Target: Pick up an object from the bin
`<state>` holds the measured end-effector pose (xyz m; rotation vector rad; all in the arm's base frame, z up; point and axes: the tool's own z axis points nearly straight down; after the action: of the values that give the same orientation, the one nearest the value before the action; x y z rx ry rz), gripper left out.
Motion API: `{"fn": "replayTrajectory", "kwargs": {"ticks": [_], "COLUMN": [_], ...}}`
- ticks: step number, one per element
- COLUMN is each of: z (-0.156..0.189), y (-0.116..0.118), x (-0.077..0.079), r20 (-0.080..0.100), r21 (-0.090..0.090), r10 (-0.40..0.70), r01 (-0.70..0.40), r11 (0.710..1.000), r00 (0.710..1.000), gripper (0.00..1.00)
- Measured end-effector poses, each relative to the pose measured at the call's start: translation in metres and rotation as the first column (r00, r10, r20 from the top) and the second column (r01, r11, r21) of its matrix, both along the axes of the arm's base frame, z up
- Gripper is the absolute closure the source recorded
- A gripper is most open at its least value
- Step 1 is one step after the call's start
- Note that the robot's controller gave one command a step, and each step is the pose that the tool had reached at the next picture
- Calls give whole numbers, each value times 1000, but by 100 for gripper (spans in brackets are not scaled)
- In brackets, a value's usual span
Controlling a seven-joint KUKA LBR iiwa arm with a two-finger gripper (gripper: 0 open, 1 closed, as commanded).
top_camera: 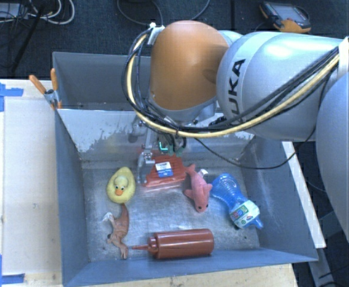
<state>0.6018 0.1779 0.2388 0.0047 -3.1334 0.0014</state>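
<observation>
A flat red packet with a white-and-blue label (164, 172) lies at the middle of the grey bin (72, 220). The gripper (161, 157) is right over it, at its 12 o'clock edge; whether it is parted or clamped I cannot tell. A yellow duck (121, 185) sits at 9 o'clock and a pink fish (198, 191) touches the packet at 4. Beyond the fish is a blue bottle (234, 201), and at 6 a brown squeeze bottle (180, 244).

Robotics lab; KUKA arm (270, 82) over grey metal bin (68, 172); loose cables (61, 5) in bkgd.
</observation>
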Motion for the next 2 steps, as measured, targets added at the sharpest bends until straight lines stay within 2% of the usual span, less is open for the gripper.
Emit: {"fn": "replayTrajectory", "kwargs": {"ticks": [1, 2], "z": [5, -39], "y": [-1, 1], "x": [2, 3], "r20": [8, 11], "r21": [1, 2], "r10": [-4, 110], "r01": [4, -110], "r11": [1000, 994], "r00": [1000, 994], "gripper": [0, 0]}}
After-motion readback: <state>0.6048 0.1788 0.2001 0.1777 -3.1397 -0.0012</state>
